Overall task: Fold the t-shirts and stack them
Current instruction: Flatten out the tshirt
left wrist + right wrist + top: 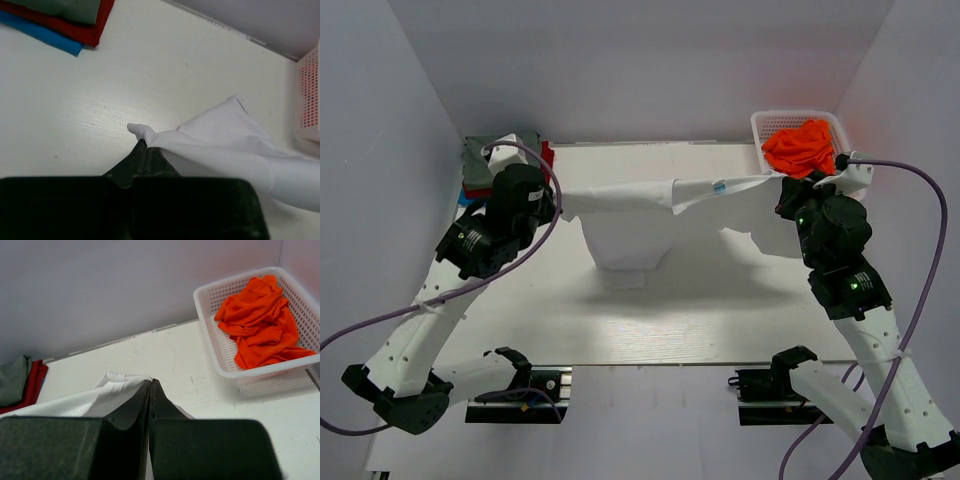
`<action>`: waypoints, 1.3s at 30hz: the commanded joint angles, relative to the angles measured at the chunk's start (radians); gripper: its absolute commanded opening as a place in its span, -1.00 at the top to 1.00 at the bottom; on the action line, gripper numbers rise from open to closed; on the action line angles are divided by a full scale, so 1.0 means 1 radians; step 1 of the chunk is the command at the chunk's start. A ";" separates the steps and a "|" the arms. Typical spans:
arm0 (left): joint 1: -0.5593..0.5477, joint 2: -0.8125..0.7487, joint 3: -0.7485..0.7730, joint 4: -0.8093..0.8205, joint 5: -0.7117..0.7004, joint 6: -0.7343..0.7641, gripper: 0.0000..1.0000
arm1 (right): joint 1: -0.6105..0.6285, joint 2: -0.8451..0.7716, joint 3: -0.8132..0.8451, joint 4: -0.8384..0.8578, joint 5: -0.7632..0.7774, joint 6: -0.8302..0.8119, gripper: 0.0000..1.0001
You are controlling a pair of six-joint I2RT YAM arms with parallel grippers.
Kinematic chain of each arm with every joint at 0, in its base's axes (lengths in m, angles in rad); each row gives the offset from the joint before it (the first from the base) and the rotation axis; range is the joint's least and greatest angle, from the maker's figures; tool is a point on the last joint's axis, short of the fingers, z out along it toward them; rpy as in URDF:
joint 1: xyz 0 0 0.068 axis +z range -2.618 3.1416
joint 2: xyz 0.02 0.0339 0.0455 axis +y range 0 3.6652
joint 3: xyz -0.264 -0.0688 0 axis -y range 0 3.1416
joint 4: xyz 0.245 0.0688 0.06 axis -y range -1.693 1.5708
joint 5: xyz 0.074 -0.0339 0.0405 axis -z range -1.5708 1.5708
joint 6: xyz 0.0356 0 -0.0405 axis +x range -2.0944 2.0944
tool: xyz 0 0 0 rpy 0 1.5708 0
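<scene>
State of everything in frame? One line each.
white t-shirt: stretched between both grippers, body hanging down below the held edge
left gripper: shut on one end of the white t-shirt
right gripper: shut on the other end
orange t-shirt: crumpled, unfolded, in the basket
basket: upright at the far right corner, holding only the orange t-shirt
folded stack: olive-grey on red on blue, flat at the far left corner

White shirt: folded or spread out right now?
Spread, not folded: the white shirt is stretched between the left gripper and right gripper, both shut on it, its body hanging toward the table.
</scene>
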 commanded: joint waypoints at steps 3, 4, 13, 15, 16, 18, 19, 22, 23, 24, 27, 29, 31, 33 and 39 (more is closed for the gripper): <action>0.007 0.009 0.078 -0.034 -0.072 -0.003 1.00 | -0.003 -0.005 0.043 0.044 -0.028 -0.024 1.00; 0.007 -0.002 0.092 -0.034 -0.072 0.019 1.00 | -0.001 -0.008 0.054 0.047 -0.044 -0.045 1.00; 0.007 -0.193 0.082 0.219 0.127 0.193 1.00 | -0.003 -0.052 0.205 0.041 -0.240 -0.112 1.00; 0.007 -0.219 0.120 0.233 0.164 0.228 1.00 | -0.003 -0.064 0.241 0.053 -0.293 -0.128 1.00; 0.007 -0.220 0.132 0.243 0.180 0.237 1.00 | -0.003 -0.084 0.254 0.060 -0.336 -0.141 1.00; 0.007 -0.247 0.169 0.259 0.227 0.265 1.00 | -0.004 -0.096 0.302 0.063 -0.425 -0.159 1.00; 0.007 -0.256 0.181 0.268 0.247 0.274 1.00 | -0.001 -0.115 0.314 0.064 -0.442 -0.162 1.00; 0.007 -0.287 0.230 0.289 0.290 0.287 1.00 | -0.003 -0.136 0.383 0.067 -0.524 -0.178 1.00; 0.007 -0.296 0.246 0.312 0.311 0.277 1.00 | -0.004 -0.152 0.412 0.092 -0.535 -0.178 1.00; 0.007 -0.308 0.255 0.329 0.327 0.277 1.00 | -0.003 -0.150 0.438 0.068 -0.556 -0.187 1.00; 0.007 -0.341 0.284 0.388 0.425 0.300 1.00 | -0.004 -0.170 0.492 0.075 -0.588 -0.187 1.00; 0.007 -0.341 0.337 0.388 0.483 0.310 1.00 | -0.003 -0.187 0.517 0.070 -0.601 -0.184 1.00; 0.007 -0.341 0.358 0.377 0.531 0.310 1.00 | -0.004 -0.205 0.526 0.070 -0.608 -0.175 1.00; 0.007 -0.341 0.381 0.357 0.555 0.310 1.00 | -0.006 -0.225 0.526 0.064 -0.625 -0.171 1.00; 0.007 -0.330 0.379 0.355 0.568 0.310 1.00 | -0.007 -0.258 0.483 0.084 -0.576 -0.178 1.00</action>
